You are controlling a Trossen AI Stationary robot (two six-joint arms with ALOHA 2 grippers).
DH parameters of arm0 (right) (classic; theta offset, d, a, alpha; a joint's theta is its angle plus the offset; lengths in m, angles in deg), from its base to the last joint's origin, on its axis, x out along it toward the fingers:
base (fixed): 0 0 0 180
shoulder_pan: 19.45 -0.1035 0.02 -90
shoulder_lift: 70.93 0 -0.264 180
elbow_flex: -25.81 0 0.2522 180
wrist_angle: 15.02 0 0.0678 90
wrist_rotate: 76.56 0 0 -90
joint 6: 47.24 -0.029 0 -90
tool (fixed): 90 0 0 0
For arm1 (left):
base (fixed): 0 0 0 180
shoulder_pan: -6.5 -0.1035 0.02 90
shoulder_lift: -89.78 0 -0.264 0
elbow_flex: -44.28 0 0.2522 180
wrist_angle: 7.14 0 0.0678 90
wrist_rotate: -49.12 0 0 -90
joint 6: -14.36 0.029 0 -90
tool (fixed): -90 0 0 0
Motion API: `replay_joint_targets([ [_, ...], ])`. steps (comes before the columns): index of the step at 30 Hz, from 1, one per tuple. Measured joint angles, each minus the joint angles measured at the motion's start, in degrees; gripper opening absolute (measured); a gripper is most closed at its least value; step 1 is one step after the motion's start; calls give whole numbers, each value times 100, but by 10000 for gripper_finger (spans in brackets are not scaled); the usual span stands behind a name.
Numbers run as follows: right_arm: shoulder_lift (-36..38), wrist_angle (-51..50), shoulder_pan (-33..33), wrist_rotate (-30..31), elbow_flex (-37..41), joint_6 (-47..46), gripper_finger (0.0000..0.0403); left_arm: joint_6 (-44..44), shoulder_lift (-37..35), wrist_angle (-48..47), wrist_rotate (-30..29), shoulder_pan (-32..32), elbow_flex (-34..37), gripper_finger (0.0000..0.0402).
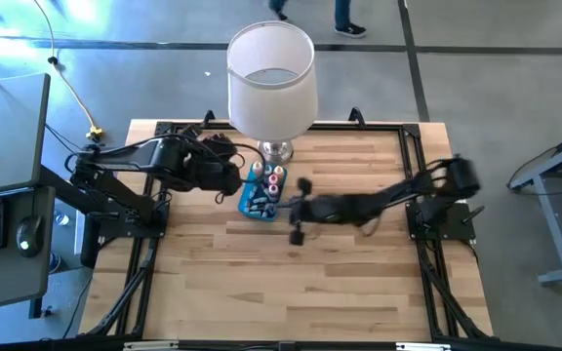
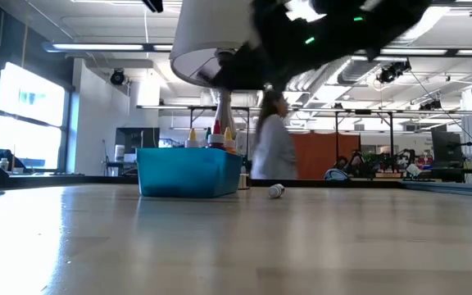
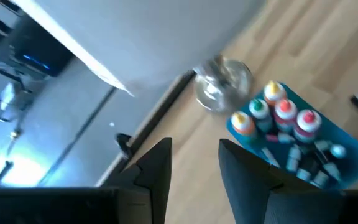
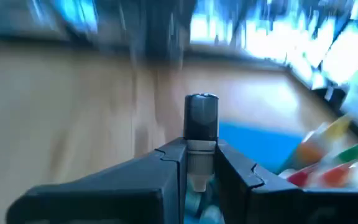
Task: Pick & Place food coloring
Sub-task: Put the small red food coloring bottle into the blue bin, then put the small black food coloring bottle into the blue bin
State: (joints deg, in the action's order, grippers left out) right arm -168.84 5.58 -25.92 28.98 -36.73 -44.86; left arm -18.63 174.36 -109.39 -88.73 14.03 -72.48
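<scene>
Right gripper [image 4: 201, 163] is clamped on a small dark-capped food coloring vial [image 4: 201, 134], held up between its fingers beside the blue tray [image 1: 260, 198]. The remaining food coloring bottles [image 3: 283, 121] stand or lie inside that tray. One small item, possibly another vial [image 2: 276, 191], lies on the table [image 1: 310, 283] near the tray. Left gripper [image 3: 194, 163] hangs by the lamp base [image 3: 222, 83], fingers parted, holding nothing.
</scene>
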Motion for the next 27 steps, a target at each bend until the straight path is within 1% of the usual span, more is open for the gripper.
replay_joint_targets([
  [3,-869,-1779,-57,502,-1259,-25,53,95,-1,-75,-82,0,-118,128],
  [5,-1284,-3110,-49,876,-2112,-77,59,122,0,-136,-20,0,-125,128],
  [6,-1444,-3580,-48,1032,-2527,-96,63,125,0,-165,57,0,-125,128],
  [8,-1701,-4337,-38,1274,-3167,-109,73,125,-4,-156,305,3,-90,128],
  [11,-2045,-4882,-18,1284,-3816,-111,91,200,2,-158,688,7,-17,128],
  [14,-2230,-5061,13,935,-4135,-101,110,279,2,-158,723,9,1,128],
  [17,-2295,-5134,62,685,-4147,-96,128,294,2,-154,714,9,3,128],
  [18,-2308,-5204,80,725,-4110,-95,133,297,2,-159,697,7,4,128],
  [20,-2282,-5366,106,1071,-4108,-125,142,286,2,-153,683,7,4,128],
  [22,-2136,-5761,109,1336,-4109,-238,147,282,2,-153,716,9,7,128],
  [25,-1724,-6410,-5,1292,-4157,-284,148,345,0,-150,1016,37,21,128],
  [27,-1354,-6985,-156,1300,-4156,-523,149,342,-4,-153,1132,164,147,128],
])
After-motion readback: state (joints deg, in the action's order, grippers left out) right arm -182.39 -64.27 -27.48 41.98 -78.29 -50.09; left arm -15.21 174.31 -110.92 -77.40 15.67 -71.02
